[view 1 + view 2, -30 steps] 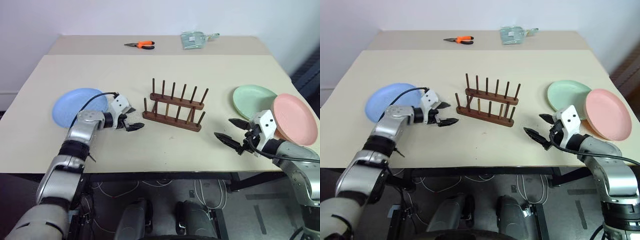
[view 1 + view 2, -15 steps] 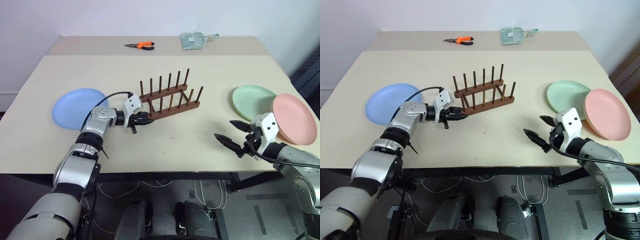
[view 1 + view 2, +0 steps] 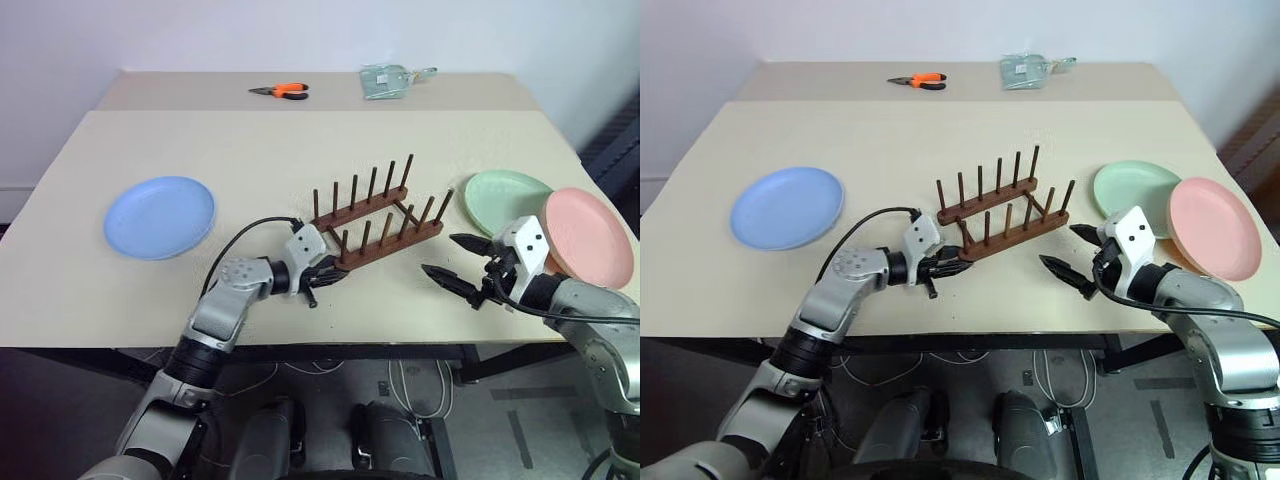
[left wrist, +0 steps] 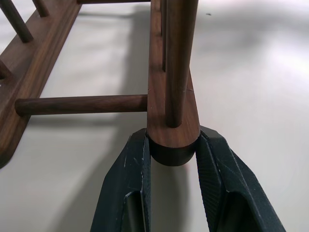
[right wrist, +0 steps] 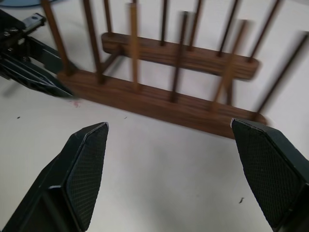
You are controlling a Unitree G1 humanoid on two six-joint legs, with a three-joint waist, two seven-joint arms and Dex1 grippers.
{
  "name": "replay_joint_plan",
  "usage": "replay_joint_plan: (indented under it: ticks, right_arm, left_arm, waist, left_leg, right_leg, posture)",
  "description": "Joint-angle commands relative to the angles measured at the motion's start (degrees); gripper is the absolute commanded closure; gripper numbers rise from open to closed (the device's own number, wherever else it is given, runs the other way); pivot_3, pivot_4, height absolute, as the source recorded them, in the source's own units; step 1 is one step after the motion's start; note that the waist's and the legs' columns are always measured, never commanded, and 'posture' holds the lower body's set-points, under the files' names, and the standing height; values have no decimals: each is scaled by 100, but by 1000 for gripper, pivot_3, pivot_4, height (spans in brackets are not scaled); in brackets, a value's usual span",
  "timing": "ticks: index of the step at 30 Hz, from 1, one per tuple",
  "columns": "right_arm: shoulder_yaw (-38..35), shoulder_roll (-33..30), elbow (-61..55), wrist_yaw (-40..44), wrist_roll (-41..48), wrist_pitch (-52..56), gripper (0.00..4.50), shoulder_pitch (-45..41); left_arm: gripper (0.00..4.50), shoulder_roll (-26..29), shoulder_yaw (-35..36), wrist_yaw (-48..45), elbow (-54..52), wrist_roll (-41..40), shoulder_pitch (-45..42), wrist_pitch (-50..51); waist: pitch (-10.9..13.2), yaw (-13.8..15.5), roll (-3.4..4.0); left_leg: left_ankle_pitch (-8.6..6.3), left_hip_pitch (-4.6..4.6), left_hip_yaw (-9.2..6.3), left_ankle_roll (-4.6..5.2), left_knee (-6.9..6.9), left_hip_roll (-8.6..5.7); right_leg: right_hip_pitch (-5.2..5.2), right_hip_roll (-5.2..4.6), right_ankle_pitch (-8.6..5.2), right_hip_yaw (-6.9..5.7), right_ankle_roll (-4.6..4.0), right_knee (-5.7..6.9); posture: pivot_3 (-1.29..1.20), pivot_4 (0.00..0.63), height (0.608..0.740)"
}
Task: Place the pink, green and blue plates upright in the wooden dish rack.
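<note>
The table (image 3: 300, 150) carried everything. The wooden dish rack (image 3: 378, 220) stood skewed near its front middle, empty of plates. The blue plate (image 3: 160, 215) lay flat well off to the left; the green plate (image 3: 505, 195) lay flat on the right, with the pink plate (image 3: 590, 237) overlapping its edge.

The left end effector (image 3: 325, 278) was clamped on the rounded near end of one base rail of the rack. Because it gripped only that one end, the rack could pivot or slip free if dragged further, and the light frame might tip on its pegs. The right end effector (image 3: 462, 265) hung with its fingers wide apart just beside the rack's other end, holding nothing. Any further swing of the rack toward that side could knock it against those fingers or push it into the green plate. A skewed rack would also make slotting plates between the pegs harder.

Orange-handled pliers (image 3: 282, 90) and a clear packet (image 3: 388, 80) lay at the far edge. No brand, label or writing could be read anywhere.
</note>
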Motion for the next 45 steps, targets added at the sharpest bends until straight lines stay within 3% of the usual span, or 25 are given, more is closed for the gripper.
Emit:
replay_joint_plan:
  ticks: [1,2,5,9,10,14,15,17,20,21,23,28,34,45]
  right_arm:
    - [-59,-44,16,36,8,-66,328,-81]
    - [-78,-53,39,40,16,-48,328,-83]
    - [-147,-109,78,78,24,-9,0,13]
    - [-112,-124,105,-27,-189,-129,0,100]
    - [-77,-142,124,-30,-260,-161,0,135]
    - [147,-194,461,-181,-816,-421,0,152]
    - [194,-166,558,-176,-864,-477,259,119]
    - [304,-104,724,-204,-996,-609,911,38]
    - [406,-60,834,-185,-1082,-740,2352,-24]
    - [439,-43,867,-195,-1115,-776,2852,-51]
    - [535,-22,943,-197,-1197,-840,3742,-104]
    - [944,80,1475,-344,-1676,-1113,3742,-495]
    - [1452,423,2662,-950,-2469,-1238,3742,-1455]
    - [1696,982,4309,-1422,-3016,-1858,3742,-2676]
  left_arm:
    - [3795,78,-45,210,-86,92,-80,21]
    - [3795,98,-35,222,-40,83,-95,3]
    - [2327,301,-75,121,108,98,-150,-234]
    - [272,524,-105,74,200,112,-183,-342]
    - [27,604,-60,33,171,61,-172,-245]
    - [27,996,-3,-266,-113,-124,15,-102]
    - [318,1076,17,-412,-298,-280,116,-45]
    - [912,1220,-21,-627,-668,-483,279,107]
    - [2369,1388,-170,-775,-1067,-562,384,456]
    - [2656,1446,-229,-808,-1195,-564,417,545]
    - [2665,1460,-285,-894,-1415,-711,460,742]
    - [2665,1135,-731,-607,-1422,-478,304,745]
    - [2665,464,-683,873,-315,310,-215,890]
    - [2665,435,-210,1730,671,399,-575,454]
  waist:
    - [0,-3,0]
    - [0,0,0]
    - [0,6,0]
    - [0,12,0]
    - [0,13,0]
    - [-1,-18,1]
    - [-1,-25,2]
    - [-1,-38,3]
    - [-1,-24,3]
    - [-1,-18,3]
    - [-1,-1,3]
    - [-1,14,3]
    - [-1,-1,2]
    - [-4,-152,-1]
  left_leg:
    - [0,0,0,1,0,0]
    - [0,1,0,1,0,0]
    - [0,1,0,1,0,0]
    - [9,1,0,-15,1,0]
    - [9,1,-1,-15,1,0]
    - [10,2,-1,-18,0,1]
    - [12,3,-1,-22,-1,1]
    - [15,4,-1,-27,-2,1]
    - [17,4,-1,-30,-2,1]
    - [17,4,-1,-30,-2,1]
    - [16,4,-1,-29,-2,1]
    - [15,4,-1,-27,-1,0]
    - [18,8,1,-25,8,-1]
    - [24,46,1,-36,3,2]
  right_leg:
    - [0,1,0,0,0,1]
    - [0,1,0,0,0,2]
    - [0,1,0,0,0,2]
    - [1,0,0,0,0,0]
    - [2,0,0,0,0,0]
    - [1,0,0,0,0,0]
    - [1,1,0,1,-1,0]
    - [1,0,-1,1,-1,1]
    - [1,0,-1,1,-1,2]
    - [2,0,-1,1,-1,1]
    - [2,0,-1,0,-1,-1]
    - [6,0,-1,0,-2,-4]
    - [10,5,0,0,0,4]
    - [38,12,0,1,1,15]
  posture:
    - [0,150,740]
    - [0,150,740]
    - [0,150,740]
    - [0,150,740]
    - [0,150,740]
    - [0,150,740]
    - [0,150,740]
    - [0,150,740]
    - [0,150,740]
    - [0,150,740]
    - [0,150,740]
    - [0,150,740]
    - [0,150,740]
    - [0,150,740]
